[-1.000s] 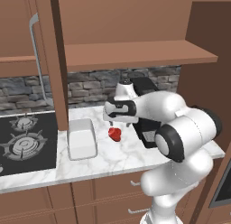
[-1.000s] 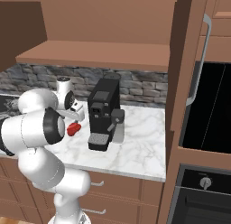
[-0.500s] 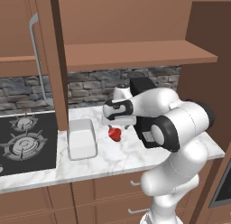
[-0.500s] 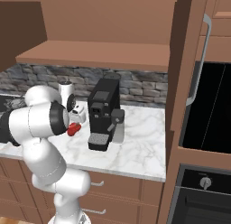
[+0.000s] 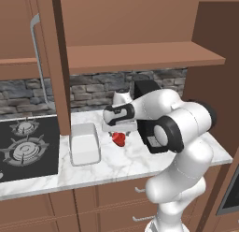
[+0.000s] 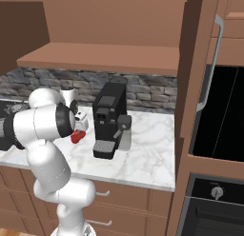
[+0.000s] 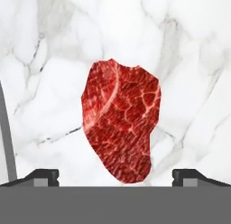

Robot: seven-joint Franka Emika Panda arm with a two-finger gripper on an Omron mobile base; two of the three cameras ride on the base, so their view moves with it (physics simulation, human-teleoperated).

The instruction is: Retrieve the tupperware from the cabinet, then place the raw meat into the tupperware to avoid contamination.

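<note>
White marble spreads under my hand camera, and on it lies the raw meat (image 7: 121, 123), centred between the two dark tips of the pincer (image 7: 115, 175), which stand wide to either side of it and touch nothing: the pincer is released, poised above the lump. I judge the tupperware step done, since the tupperware (image 5: 84, 143) already sits on the table (image 5: 140, 156) just left of the meat, out of the cabinet (image 5: 140, 53) whose shelf hangs above. So the step in hand is the pick of the meat; next I would lower straight down, close on the lump across its narrow width, lift, and carry it leftward over the tub. The hand view gives me marbling and alignment but only the tub's edge; the left base view shows tub, meat (image 5: 119, 139) and pincer (image 5: 120, 130) together, plus the stove (image 5: 23, 149). The right base view reveals the black coffee machine (image 6: 109, 118) standing beside the meat (image 6: 77, 135), something to keep clear of.
</note>
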